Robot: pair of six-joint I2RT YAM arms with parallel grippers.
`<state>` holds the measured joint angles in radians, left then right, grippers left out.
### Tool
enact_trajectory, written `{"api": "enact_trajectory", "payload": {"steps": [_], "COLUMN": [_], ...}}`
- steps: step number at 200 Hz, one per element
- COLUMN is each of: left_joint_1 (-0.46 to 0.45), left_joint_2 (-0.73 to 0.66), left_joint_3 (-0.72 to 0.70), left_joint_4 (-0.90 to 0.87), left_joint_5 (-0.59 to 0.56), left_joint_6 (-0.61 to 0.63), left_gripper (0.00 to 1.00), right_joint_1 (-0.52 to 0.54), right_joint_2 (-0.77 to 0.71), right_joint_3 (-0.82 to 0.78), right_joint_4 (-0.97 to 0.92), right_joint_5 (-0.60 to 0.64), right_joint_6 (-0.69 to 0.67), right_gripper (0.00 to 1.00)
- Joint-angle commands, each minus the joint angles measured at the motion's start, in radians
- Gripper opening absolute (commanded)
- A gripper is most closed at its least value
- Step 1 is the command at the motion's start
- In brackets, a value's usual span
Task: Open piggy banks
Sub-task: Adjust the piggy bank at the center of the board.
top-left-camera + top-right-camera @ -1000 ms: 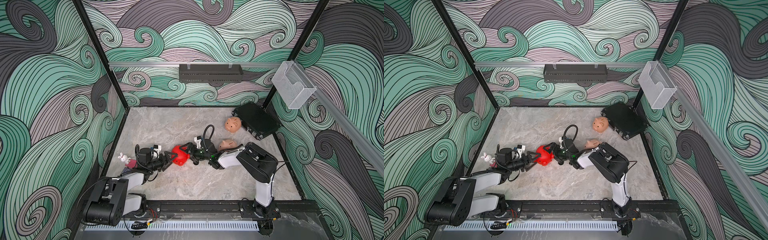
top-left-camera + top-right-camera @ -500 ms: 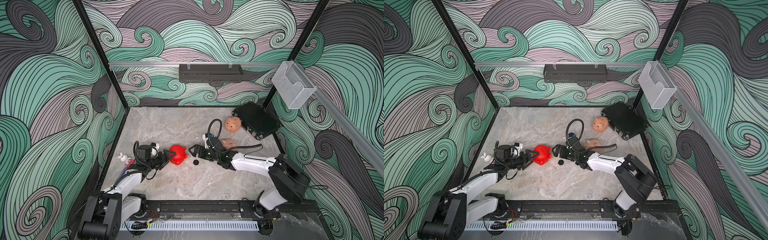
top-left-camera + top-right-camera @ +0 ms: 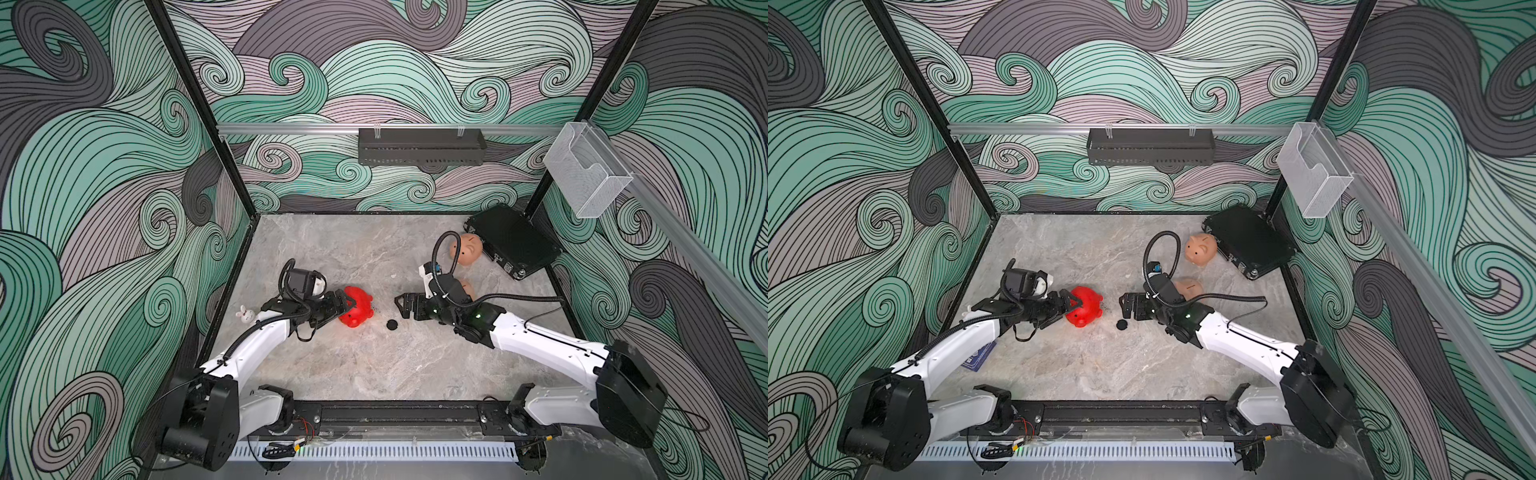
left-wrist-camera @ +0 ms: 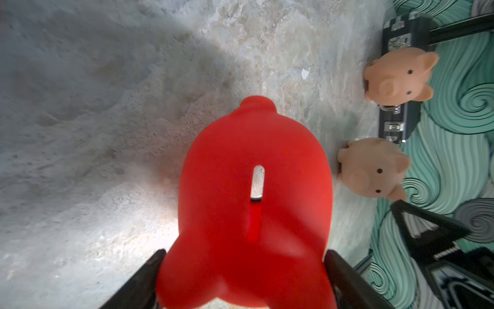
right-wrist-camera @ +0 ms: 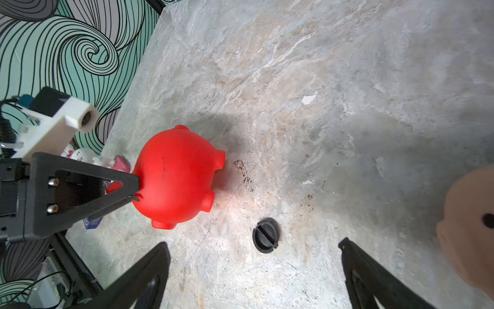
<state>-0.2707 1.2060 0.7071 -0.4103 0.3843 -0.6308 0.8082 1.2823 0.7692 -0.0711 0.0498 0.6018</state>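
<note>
Grey marble-look surface [image 3: 374, 365], swirly walls. The left hand [image 4: 243, 267] is clamped on the red piggy bank [image 3: 358, 306] by its head end, with the arm stretched low. The black plug [image 3: 391, 324] lies loose beside it, so I'd just let go gently. The right hand [image 3: 402, 306] gapes empty near the plug, wrist beside the nearer peach piggy bank [image 3: 1190, 286]. The farther peach piggy bank [image 3: 1200, 248] sits by the black case [image 3: 513, 241].

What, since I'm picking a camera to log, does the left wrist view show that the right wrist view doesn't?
Only the left wrist view: the coin slot on the red piggy bank, both peach piggy banks whole, and the black case. Only the right wrist view: the black round plug lying loose and a white bunny figure. Both: the red piggy bank gripped in the left claw, the table, and a peach piggy bank, though just a slice in the right wrist view.
</note>
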Motion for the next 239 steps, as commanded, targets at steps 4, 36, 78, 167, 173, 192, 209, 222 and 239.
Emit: {"api": "enact_trajectory", "payload": {"steps": [4, 36, 78, 167, 173, 192, 209, 222, 239], "left_joint_1": [-0.077, -0.160, -0.255, -0.332, -0.332, -0.332, -0.332, -0.332, -0.332], "left_joint_2": [0.054, 0.145, 0.254, 0.342, 0.337, 0.305, 0.251, 0.194, 0.114], "left_joint_3": [0.124, 0.250, 0.387, 0.463, 0.462, 0.446, 0.404, 0.357, 0.278], "left_joint_4": [-0.216, -0.344, -0.469, -0.496, -0.491, -0.466, -0.424, -0.388, -0.328], "left_joint_5": [-0.206, -0.384, -0.561, -0.628, -0.619, -0.594, -0.573, -0.565, -0.554], "left_joint_6": [0.086, 0.122, 0.133, 0.102, 0.102, 0.102, 0.105, 0.105, 0.096], "left_gripper": [0.60, 0.60, 0.62, 0.79, 0.84, 0.98, 0.98, 0.99, 0.99], "right_joint_1": [-0.004, -0.004, -0.004, -0.006, -0.005, -0.006, -0.006, -0.006, -0.006], "right_joint_2": [-0.047, -0.084, -0.113, -0.172, -0.172, -0.174, -0.173, -0.176, -0.190], "right_joint_3": [-0.024, -0.054, -0.087, -0.106, -0.107, -0.105, -0.106, -0.112, -0.130], "right_joint_4": [-0.062, -0.064, -0.062, -0.097, -0.098, -0.097, -0.097, -0.082, -0.025], "right_joint_5": [0.054, 0.051, 0.061, 0.092, 0.088, 0.076, 0.070, 0.056, 0.000], "right_joint_6": [-0.035, -0.022, -0.008, -0.016, -0.018, -0.025, -0.029, -0.038, -0.066], "right_gripper": [0.99, 0.99, 0.99, 0.99, 0.99, 0.99, 0.99, 0.99, 0.99]}}
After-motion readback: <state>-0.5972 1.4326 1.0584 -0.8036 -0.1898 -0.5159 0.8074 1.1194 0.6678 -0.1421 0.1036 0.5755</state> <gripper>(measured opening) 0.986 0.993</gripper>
